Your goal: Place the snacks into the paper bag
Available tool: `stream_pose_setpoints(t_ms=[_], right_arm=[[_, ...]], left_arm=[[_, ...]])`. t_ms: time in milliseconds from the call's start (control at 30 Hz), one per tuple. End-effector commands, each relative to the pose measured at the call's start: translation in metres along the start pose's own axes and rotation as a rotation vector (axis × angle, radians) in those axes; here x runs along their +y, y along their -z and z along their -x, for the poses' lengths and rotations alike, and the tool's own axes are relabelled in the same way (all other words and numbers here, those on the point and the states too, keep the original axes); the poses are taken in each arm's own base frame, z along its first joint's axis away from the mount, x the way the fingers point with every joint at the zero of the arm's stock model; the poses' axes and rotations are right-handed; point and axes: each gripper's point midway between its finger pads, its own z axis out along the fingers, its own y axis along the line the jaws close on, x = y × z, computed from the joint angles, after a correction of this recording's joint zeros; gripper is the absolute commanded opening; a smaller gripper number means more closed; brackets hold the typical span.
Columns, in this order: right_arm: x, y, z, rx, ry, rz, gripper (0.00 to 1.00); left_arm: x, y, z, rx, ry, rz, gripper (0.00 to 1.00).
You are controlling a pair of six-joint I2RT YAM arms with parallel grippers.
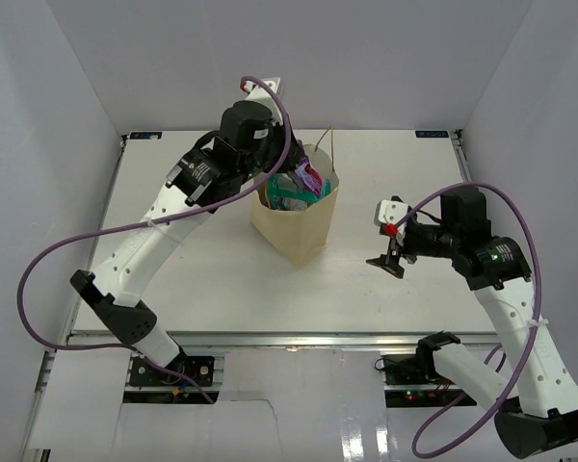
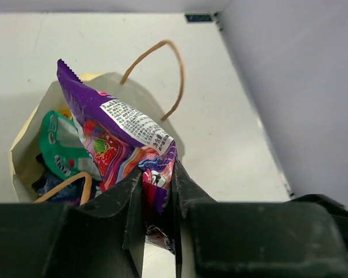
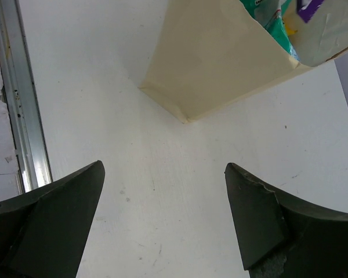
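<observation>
The tan paper bag (image 1: pixel 291 229) stands open in the middle of the table, also in the left wrist view (image 2: pixel 29 145) and right wrist view (image 3: pixel 214 63). My left gripper (image 2: pixel 158 174) is shut on a purple-white snack packet (image 2: pixel 122 133) and holds it over the bag's mouth (image 1: pixel 310 178). A teal packet (image 2: pixel 61 147) and dark blue packets lie inside the bag. My right gripper (image 1: pixel 386 260) is open and empty, well above the table right of the bag, its fingers (image 3: pixel 255 214) wide apart.
White walls close the table on three sides. A metal rail (image 3: pixel 17 116) runs along the table's near edge. The bag's string handles (image 2: pixel 156 63) stand up at its rim.
</observation>
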Motion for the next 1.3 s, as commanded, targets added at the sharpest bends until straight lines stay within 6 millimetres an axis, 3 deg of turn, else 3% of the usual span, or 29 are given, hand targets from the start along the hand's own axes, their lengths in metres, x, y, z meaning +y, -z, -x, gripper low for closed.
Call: stream_pose_setpoints(t_ms=[0, 133, 267, 367, 400, 500, 600, 667, 700, 733, 800, 833, 900, 933, 967, 1033, 1067, 1133, 1167, 1200, 1267], right_arm=[[-0.003, 0.001, -0.002, -0.004, -0.019, -0.031, 0.9], [-0.003, -0.002, -0.006, 0.0, -0.037, -0.033, 0.9], [-0.005, -0.003, -0.007, 0.002, -0.051, -0.04, 0.9], [-0.007, -0.003, -0.009, 0.013, -0.061, -0.05, 0.9], [-0.007, -0.003, -0.01, 0.019, -0.066, -0.055, 0.9], [-0.009, -0.001, -0.013, 0.033, -0.079, -0.073, 0.9], [-0.011, 0.001, -0.015, 0.047, -0.109, -0.097, 0.9], [-0.018, 0.003, -0.018, 0.068, -0.196, -0.155, 0.9], [-0.033, 0.005, -0.027, 0.107, -0.239, -0.243, 0.9], [-0.04, 0.007, -0.031, 0.127, -0.288, -0.292, 0.9], [-0.054, 0.008, -0.041, 0.175, -0.406, -0.376, 0.9], [-0.06, 0.011, -0.048, 0.209, -0.429, -0.415, 0.9], [-0.064, 0.009, -0.05, 0.225, -0.478, -0.422, 0.9], [-0.064, 0.009, -0.048, 0.218, -0.482, -0.417, 0.9], [-0.063, 0.008, -0.045, 0.203, -0.482, -0.406, 0.9], [-0.06, 0.007, -0.034, 0.159, -0.478, -0.372, 0.9], [-0.058, 0.007, -0.03, 0.145, -0.479, -0.361, 0.9], [-0.055, 0.005, -0.03, 0.137, -0.495, -0.35, 0.9], [-0.058, 0.005, -0.031, 0.133, -0.504, -0.367, 0.9], [-0.062, 0.004, -0.033, 0.132, -0.523, -0.391, 0.9], [-0.077, 0.009, -0.047, 0.16, -0.629, -0.527, 0.9]], left_arm=[[0.006, 0.012, 0.003, 0.006, -0.04, 0.004, 0.0], [0.01, -0.002, -0.014, 0.061, -0.047, 0.0, 0.0], [0.008, -0.02, -0.034, 0.127, -0.052, -0.036, 0.09], [0.006, -0.029, -0.042, 0.164, -0.055, -0.066, 0.48], [0.007, -0.029, -0.041, 0.162, -0.055, -0.065, 0.68], [0.01, -0.025, -0.028, 0.126, -0.055, -0.051, 0.82], [0.008, -0.009, 0.001, 0.047, -0.067, -0.051, 0.87], [0.002, 0.014, 0.028, -0.035, -0.083, -0.067, 0.88], [0.002, 0.022, 0.038, -0.069, -0.095, -0.067, 0.88], [0.0, 0.043, 0.05, -0.115, -0.099, -0.08, 0.89], [0.004, 0.064, 0.057, -0.161, -0.106, -0.083, 0.89], [0.014, 0.086, 0.055, -0.2, -0.104, -0.071, 0.89], [0.025, 0.107, 0.048, -0.246, -0.089, -0.064, 0.91], [0.049, 0.096, 0.008, -0.181, -0.078, -0.007, 0.92], [0.055, 0.131, 0.009, -0.243, -0.051, -0.027, 0.93], [0.07, 0.144, -0.018, -0.236, -0.009, -0.021, 0.94], [0.085, 0.155, -0.044, -0.224, 0.042, -0.01, 0.94], [0.098, 0.164, -0.068, -0.205, 0.095, 0.001, 0.97], [0.108, 0.16, -0.09, -0.176, 0.141, 0.023, 0.98], [0.11, 0.174, -0.092, -0.205, 0.168, 0.004, 0.98], [0.117, 0.178, -0.107, -0.203, 0.208, -0.002, 0.98]])
